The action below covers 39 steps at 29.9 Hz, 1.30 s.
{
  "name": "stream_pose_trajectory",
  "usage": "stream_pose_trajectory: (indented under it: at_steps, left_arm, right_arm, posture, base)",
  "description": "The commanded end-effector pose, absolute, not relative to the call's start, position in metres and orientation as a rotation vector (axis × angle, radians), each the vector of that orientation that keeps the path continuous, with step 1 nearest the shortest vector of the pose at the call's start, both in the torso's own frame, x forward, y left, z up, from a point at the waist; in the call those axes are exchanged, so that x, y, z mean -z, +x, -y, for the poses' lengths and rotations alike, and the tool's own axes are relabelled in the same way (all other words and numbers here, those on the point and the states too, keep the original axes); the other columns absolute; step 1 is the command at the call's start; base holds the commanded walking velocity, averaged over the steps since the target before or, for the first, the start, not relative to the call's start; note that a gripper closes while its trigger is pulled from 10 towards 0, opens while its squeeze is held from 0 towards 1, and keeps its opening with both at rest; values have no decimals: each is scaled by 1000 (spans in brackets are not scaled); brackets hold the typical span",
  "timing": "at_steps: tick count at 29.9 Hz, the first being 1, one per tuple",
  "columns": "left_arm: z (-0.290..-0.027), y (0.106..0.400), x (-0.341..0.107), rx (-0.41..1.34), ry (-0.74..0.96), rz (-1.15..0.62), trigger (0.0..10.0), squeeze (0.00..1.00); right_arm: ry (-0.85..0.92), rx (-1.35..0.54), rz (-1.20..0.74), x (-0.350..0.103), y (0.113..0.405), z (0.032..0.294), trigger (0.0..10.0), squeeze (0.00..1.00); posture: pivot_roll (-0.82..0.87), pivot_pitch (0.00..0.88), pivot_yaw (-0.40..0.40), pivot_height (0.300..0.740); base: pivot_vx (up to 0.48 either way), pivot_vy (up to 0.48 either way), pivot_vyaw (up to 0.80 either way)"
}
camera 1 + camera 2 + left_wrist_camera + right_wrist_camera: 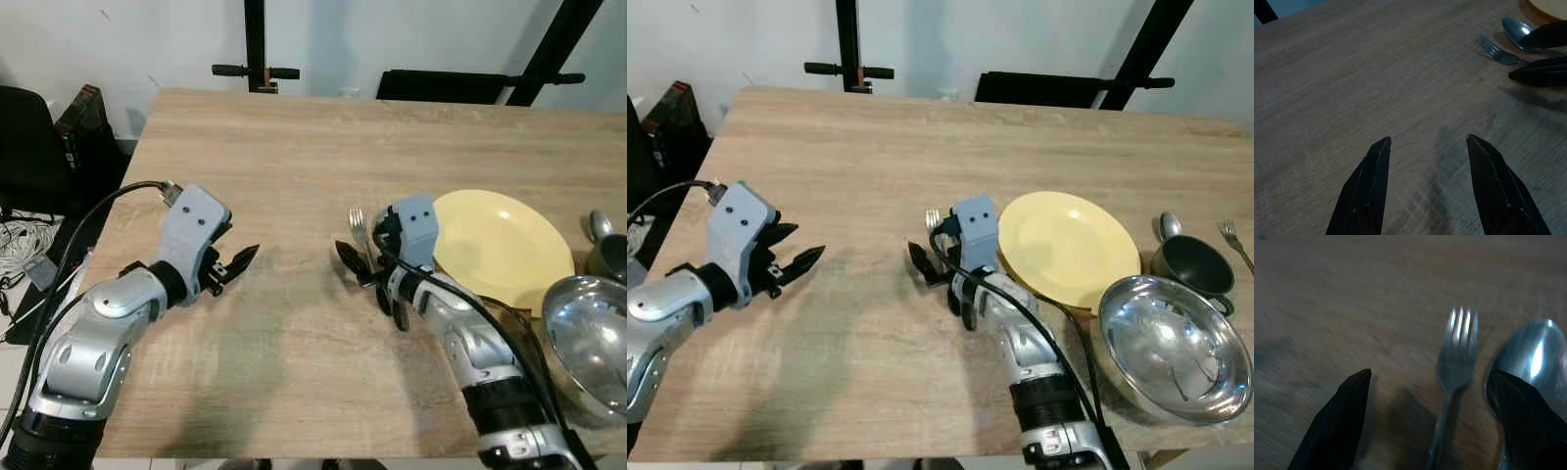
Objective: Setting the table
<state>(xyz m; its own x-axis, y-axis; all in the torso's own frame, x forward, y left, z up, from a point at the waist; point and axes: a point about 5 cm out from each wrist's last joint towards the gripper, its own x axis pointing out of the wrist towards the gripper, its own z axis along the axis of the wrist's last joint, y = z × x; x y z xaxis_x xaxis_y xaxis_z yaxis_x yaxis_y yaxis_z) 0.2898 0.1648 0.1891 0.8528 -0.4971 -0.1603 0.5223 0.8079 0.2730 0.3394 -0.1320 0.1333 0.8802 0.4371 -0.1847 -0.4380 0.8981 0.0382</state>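
Right pincer [936, 279] sits low over the counter [872, 157], at nine o'clock of the yellow plate [1068, 245]. Its fingers are spread, and the right wrist view shows a fork [1457, 357] and a spoon [1535, 357] lying side by side on the wood between them, gripped by neither. The fork's tines [357, 219] point to twelve o'clock, just beside the plate's rim.

Left pincer [235, 264] hovers over bare counter well apart at nine o'clock of the cutlery, fingers spread, holding nothing.

At three to four o'clock of the plate stand a steel bowl [1176, 348] and a dark cup [1190, 264], with a second spoon [1169, 226] and second fork [1236, 245] near the cup.

Judgement: the step in hand is laying cutlery beside the plate; whether the pincer is releasing or about to grasp cannot be told. Next move calls for lifting the right pincer straight clear without dragging either piece, then attending to the items clustered at the counter's right.
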Motion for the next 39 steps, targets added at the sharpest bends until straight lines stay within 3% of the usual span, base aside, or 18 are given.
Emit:
stream_pose_trajectory:
  at_steps: [1,7,8,9,10,11,12,14,17,19,20,24,39]
  left_arm:
    - [-165,287,-188,546,318,-91,10000,0]
    - [-165,286,-188,543,316,-93,10000,0]
    - [-165,286,-188,543,316,-93,10000,0]
    - [-165,286,-188,543,316,-93,10000,0]
    - [-164,286,-188,547,317,-94,10000,0]
    - [-164,285,-187,550,318,-95,10000,0]
    - [-162,284,-187,565,324,-99,10000,0]
    - [-160,281,-188,603,331,-104,10000,0]
    - [-160,264,-192,783,336,-130,10000,0]
    - [-162,261,-194,806,328,-133,10000,0]
    - [-164,260,-195,819,325,-136,10000,0]
    - [-175,258,-198,849,359,-167,10000,0]
    - [-176,255,-195,875,371,-188,10000,0]
  right_arm:
    - [-3,-452,-237,-125,339,136,10000,0]
    - [-54,-435,-278,-117,341,140,10000,0]
    - [-58,-434,-281,-116,341,140,9294,0]
    - [-61,-433,-283,-116,341,140,9294,0]
    - [-64,-437,-287,-115,340,140,7725,0]
    - [-65,-441,-290,-114,339,139,7725,0]
    - [-70,-450,-293,-113,338,138,4980,0]
    - [-74,-465,-296,-113,335,137,4941,0]
    - [-138,-508,-278,-116,326,137,9412,0]
    - [-151,-513,-269,-117,324,138,9412,0]
    - [-159,-521,-244,-120,323,138,10000,0]
    - [-185,-535,-143,-139,321,141,10000,0]
    - [-192,-559,-330,-102,316,135,10000,0]
  posture:
    - [-54,93,6,740]
    - [-52,96,1,740]
    - [-53,97,1,740]
    - [-53,97,1,740]
    - [-54,97,1,740]
    - [-53,97,1,740]
    - [-53,97,1,740]
    - [-53,97,1,740]
    - [-53,98,0,740]
    - [-53,98,0,740]
    - [-50,98,2,740]
    - [-50,98,2,740]
    - [-51,84,-2,740]
  base:
    - [0,0,0]
    - [0,0,0]
    - [0,0,0]
    - [0,0,0]
    - [0,0,0]
    - [0,0,0]
    - [0,0,0]
    - [0,0,0]
    - [0,0,0]
    - [0,0,0]
    - [0,0,0]
    - [0,0,0]
    - [0,0,0]
